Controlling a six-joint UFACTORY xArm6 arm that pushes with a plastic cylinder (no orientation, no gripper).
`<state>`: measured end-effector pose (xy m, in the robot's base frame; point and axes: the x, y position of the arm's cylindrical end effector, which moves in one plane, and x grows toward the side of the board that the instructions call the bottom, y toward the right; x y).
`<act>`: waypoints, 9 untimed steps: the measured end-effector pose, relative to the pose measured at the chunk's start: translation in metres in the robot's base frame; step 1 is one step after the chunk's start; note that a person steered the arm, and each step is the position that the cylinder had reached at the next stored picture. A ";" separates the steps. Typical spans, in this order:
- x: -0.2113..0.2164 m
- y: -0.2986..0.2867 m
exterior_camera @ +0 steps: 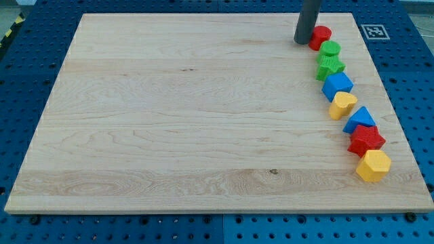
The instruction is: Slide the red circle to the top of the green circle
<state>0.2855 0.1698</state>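
The red circle (321, 36) sits near the board's top right, just above and a little left of the green circle (330, 49), touching or nearly touching it. My tip (302, 41) stands right against the red circle's left side. The dark rod rises out of the view's top.
Below the green circle runs a curved row down the right side: a green star (330, 66), a blue block (337, 85), a yellow heart (342, 104), a blue triangle (359, 119), a red star (366, 140) and a yellow hexagon (373, 165). A tag marker (373, 30) lies at the top right corner.
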 end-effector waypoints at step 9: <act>0.054 -0.020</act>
